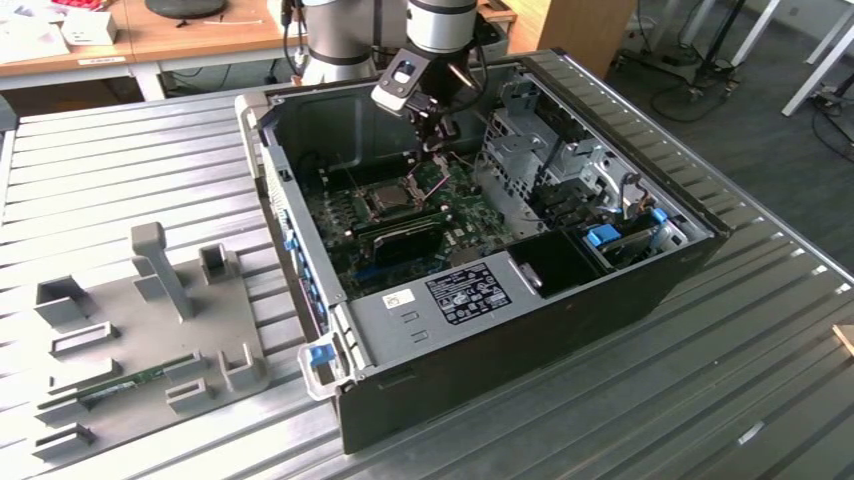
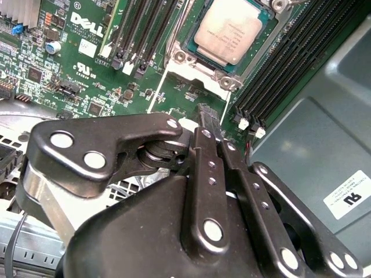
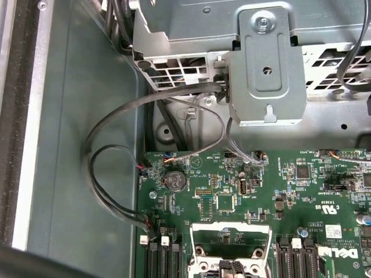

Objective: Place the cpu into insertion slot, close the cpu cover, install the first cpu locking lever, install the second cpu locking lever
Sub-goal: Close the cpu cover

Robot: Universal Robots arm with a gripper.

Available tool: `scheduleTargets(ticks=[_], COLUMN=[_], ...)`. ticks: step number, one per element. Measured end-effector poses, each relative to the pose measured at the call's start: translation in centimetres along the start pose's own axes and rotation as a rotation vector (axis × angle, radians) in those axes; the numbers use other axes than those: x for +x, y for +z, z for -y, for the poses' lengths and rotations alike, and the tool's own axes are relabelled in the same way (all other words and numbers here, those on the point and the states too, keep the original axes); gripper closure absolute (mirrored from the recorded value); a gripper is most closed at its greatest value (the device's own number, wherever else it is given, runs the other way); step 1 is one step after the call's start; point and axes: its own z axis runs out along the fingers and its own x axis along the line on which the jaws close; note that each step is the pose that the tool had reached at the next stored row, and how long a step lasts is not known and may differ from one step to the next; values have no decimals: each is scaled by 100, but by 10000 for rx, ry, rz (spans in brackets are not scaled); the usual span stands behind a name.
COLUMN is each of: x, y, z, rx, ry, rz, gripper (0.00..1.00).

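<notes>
Since the cpu (image 2: 229, 29) already lies flat in the insertion slot (image 1: 391, 200), on the green board (image 3: 261, 197) inside the open case (image 1: 400, 330) on the counter (image 1: 747, 380), the first step looks done. The cpu cover (image 2: 200, 65) still stands open; whether either locking lever is latched I cannot tell. The gripper (image 2: 207, 116), closed on nothing, hangs just beside the slot's edge.
</notes>
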Motion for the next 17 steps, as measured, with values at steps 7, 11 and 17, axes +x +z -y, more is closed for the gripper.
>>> scheduleTargets(ticks=[7, 11, 17], x=[2, 5, 8], y=[4, 10, 15], z=[-69, -144, -230], rx=[0, 0, 0], ry=[0, 0, 0], rz=[0, -1, 0], gripper=[90, 90, 90])
